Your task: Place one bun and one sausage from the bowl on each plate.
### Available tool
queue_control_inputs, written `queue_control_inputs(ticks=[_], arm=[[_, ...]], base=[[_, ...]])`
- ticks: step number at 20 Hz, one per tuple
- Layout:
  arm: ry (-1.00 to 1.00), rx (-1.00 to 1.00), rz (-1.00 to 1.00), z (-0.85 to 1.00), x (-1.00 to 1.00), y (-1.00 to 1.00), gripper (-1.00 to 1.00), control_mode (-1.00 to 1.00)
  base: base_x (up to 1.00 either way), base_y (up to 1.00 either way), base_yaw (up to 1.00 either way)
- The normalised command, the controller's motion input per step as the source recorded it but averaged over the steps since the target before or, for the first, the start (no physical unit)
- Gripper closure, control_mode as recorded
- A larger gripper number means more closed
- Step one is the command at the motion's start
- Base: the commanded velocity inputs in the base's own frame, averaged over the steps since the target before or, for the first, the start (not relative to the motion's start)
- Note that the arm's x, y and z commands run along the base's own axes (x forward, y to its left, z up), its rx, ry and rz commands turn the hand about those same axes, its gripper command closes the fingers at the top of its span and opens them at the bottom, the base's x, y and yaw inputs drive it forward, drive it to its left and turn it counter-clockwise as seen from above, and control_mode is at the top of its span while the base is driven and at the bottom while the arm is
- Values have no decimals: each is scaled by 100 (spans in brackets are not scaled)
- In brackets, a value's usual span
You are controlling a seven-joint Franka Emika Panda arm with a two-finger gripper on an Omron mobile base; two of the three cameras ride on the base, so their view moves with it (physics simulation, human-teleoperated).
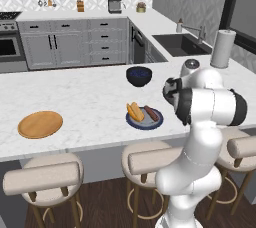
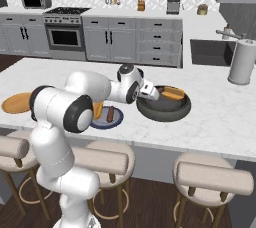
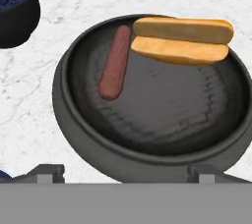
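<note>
- Dark grey bowl (image 3: 147, 159), wide and shallow, holds one golden bun (image 3: 182, 41) with a reddish-brown sausage (image 3: 114, 63) beside it.
- Blue-grey plate (image 1: 136, 122), dark-rimmed, near bench edge, carries a bun (image 1: 134, 111) and a sausage (image 1: 151, 113) side by side.
- Tan wooden plate (image 1: 40, 124) lies flat, far left.

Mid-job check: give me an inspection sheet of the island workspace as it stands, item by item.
Surface: white marble island counter, no spills seen.
Job's things: wide dark grey bowl holds one reddish-brown sausage and one golden split bun, side by side. Blue-grey plate already carries a bun and a sausage. Tan wooden plate is bare.
Clutter: small dark blue bowl; white paper towel roll.
Grippers: gripper open, at the dark bowl's rim, holding nothing.
Cables: nothing seen.
Surroundings: padded stools in front; sink, grey cabinets and oven behind.
</note>
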Motion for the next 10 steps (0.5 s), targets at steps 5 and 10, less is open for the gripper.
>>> queue_control_inputs(ticks=[5,10], arm=[[1,0,-8,0,36,-17,-100,-100],[1,1,-2,-5,40,-16,-100,-100]], base=[[0,0,0],[0,0,0]])
